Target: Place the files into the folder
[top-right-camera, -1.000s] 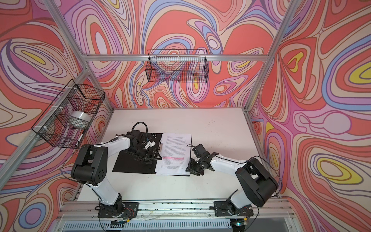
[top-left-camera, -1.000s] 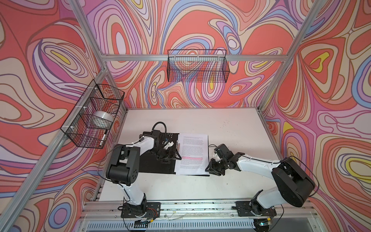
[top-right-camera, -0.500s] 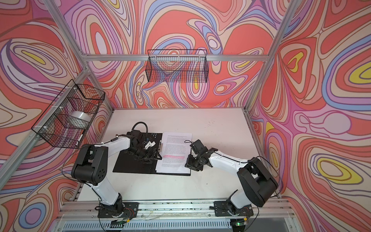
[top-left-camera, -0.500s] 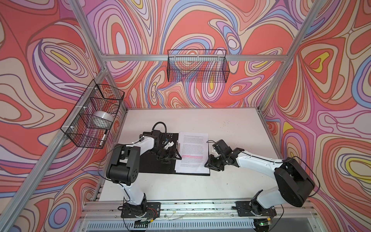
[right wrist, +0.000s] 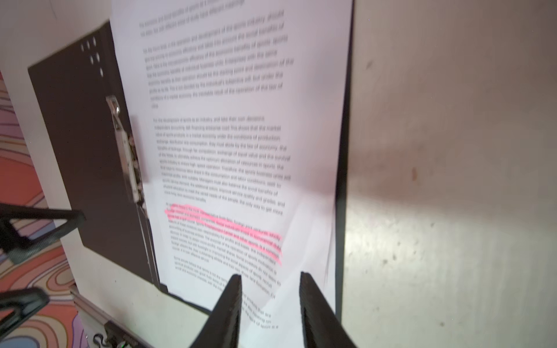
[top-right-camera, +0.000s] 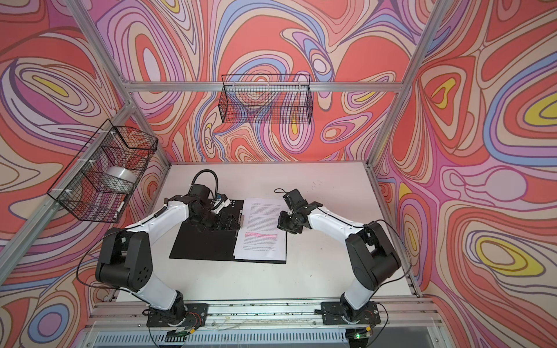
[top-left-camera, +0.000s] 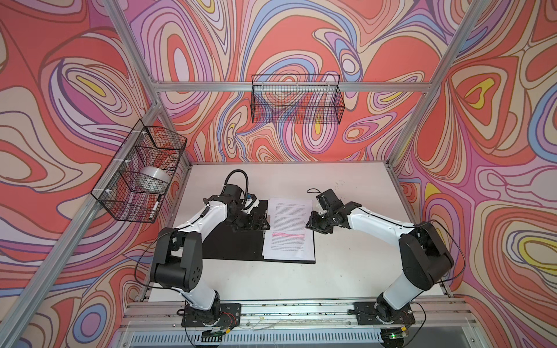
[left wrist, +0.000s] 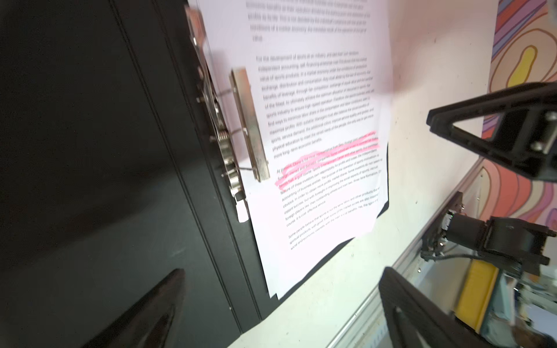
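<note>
Near the centre of both top views the folder (top-left-camera: 229, 244) lies open on the white table (top-left-camera: 346, 271), black inside up, and the files (top-left-camera: 289, 229) rest on its right half, their left edge by the metal clip (left wrist: 250, 123). My left pincer (top-left-camera: 262, 224) hangs over the folder's upper middle, spread wide and gripping nothing; my right pincer (right wrist: 271, 275) is over the sheets' right edge, fingers a little apart, nothing caught between them
</note>
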You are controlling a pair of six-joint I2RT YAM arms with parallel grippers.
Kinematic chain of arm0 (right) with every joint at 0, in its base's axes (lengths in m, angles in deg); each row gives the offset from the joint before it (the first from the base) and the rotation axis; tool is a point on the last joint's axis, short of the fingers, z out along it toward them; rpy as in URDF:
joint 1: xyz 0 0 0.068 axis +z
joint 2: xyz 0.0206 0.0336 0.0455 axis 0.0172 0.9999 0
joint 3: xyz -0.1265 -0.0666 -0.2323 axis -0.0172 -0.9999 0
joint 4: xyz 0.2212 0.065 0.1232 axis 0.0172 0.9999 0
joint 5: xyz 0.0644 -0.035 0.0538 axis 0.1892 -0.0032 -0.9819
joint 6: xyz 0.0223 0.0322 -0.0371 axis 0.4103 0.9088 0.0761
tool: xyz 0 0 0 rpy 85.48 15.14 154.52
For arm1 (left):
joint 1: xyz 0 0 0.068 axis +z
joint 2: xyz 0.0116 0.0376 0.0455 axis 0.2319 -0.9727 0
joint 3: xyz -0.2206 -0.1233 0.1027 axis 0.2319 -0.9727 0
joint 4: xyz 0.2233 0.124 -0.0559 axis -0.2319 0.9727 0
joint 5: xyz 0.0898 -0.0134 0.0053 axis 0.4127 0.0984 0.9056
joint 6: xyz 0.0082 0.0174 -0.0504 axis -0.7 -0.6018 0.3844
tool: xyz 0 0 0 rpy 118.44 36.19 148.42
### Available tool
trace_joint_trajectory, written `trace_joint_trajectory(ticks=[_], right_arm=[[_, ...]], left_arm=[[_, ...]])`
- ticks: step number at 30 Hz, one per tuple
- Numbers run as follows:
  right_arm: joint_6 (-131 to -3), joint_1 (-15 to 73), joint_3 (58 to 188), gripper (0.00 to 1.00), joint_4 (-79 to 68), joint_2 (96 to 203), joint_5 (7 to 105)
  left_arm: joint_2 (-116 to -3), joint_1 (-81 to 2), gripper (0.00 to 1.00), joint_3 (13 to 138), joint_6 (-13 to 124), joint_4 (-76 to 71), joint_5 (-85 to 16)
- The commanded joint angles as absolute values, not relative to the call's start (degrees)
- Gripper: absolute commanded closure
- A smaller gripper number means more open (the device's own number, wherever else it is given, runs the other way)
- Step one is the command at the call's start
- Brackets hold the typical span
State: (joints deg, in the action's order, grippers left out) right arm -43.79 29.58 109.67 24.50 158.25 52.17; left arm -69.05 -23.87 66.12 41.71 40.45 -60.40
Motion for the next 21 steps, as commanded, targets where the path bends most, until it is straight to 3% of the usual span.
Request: trace_joint_trajectory(ticks=[1, 10, 21], right_arm=[[-50.43, 26.12, 114.44, 0.67, 25.16, 162.02, 52.0], [-66.67, 25.58, 137.51, 0.69, 30.38, 179.38, 53.03], [-70.41, 25.44, 155.46, 0.69, 27.24, 196.47, 52.2]], left_arm=[[-70.14, -23.61, 0.0, 67.34, 43.76, 37.29, -56.68], [-76.85, -23.54, 0.0, 69.07, 47.85, 31.28, -57.32], [-82.13, -22.73, 0.0, 69.2, 51.39, 26.41, -60.08]])
